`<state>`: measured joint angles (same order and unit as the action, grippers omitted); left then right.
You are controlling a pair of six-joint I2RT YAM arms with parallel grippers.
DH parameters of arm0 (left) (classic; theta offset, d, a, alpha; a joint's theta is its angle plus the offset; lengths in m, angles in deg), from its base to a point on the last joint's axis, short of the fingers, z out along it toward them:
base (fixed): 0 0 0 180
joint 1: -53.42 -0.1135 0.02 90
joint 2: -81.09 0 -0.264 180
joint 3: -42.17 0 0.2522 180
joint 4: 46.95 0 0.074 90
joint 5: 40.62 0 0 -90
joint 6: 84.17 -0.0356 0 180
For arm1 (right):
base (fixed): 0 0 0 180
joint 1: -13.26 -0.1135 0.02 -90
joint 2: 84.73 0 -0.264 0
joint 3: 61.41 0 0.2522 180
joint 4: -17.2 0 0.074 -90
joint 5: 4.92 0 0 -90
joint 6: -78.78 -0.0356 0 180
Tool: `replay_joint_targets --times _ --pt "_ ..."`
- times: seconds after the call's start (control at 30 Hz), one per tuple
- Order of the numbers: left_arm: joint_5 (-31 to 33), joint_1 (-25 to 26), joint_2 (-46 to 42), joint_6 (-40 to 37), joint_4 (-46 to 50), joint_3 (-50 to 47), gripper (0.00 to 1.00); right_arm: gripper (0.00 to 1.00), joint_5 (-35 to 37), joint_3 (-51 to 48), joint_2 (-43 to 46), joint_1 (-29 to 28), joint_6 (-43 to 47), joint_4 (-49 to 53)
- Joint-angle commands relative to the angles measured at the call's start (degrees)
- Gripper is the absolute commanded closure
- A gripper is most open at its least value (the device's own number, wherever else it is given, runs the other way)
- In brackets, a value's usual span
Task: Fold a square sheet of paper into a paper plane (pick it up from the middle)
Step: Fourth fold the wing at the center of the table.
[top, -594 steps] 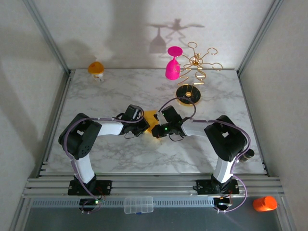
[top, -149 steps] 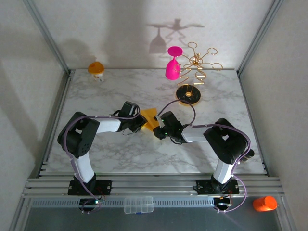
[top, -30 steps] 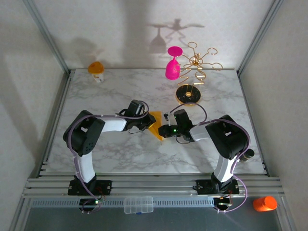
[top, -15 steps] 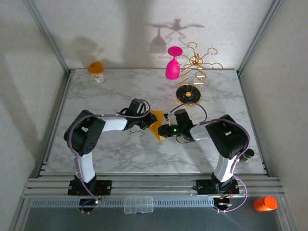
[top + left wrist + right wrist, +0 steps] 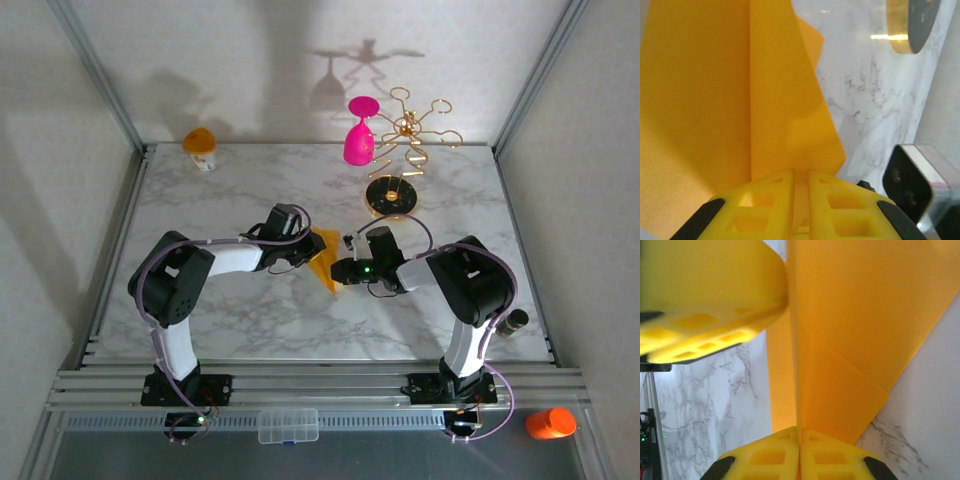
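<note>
robot lab test cell: aluminium frame (image 5: 97,73), white walls (image 5: 250,70), marble-look table (image 5: 220,190)

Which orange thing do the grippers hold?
The folded paper, pinched by the left gripper and right gripper; the orange-topped cup and orange cylinder sit apart.

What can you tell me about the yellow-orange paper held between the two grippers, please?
The paper is a thin, matte yellow-orange sheet, partly folded, with overlapping flaps, sharp creases and an upright middle ridge. It lies over the middle of the marble table and narrows to a point toward the arms. The left gripper and right gripper pinch that ridge from opposite ends, both shut on it.
</note>
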<state>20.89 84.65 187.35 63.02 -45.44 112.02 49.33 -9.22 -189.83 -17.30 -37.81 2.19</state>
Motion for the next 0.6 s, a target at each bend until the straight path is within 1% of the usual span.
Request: replay_joint_targets --times 0.0,0.27,0.43,0.57 --pt "2.74 -0.81 -2.11 0.15 -0.9 -2.04 0.85 0.91 1.2 -1.66 -2.39 1.52 1.8 3.49" --pt "4.79 -1.43 -2.49 0.98 -0.27 -5.53 0.86 0.93 -1.24 0.72 -2.52 1.83 9.74 8.56" --pt "3.39 -1.19 -2.13 0.99 -0.75 -5.53 0.86 0.94 -2.73 2.84 -2.4 2.07 14.61 11.58" --pt "2.97 -0.73 -0.85 0.37 0.79 -4.55 0.85 0.93 -3.18 4.22 -2.66 2.01 15.51 12.78"
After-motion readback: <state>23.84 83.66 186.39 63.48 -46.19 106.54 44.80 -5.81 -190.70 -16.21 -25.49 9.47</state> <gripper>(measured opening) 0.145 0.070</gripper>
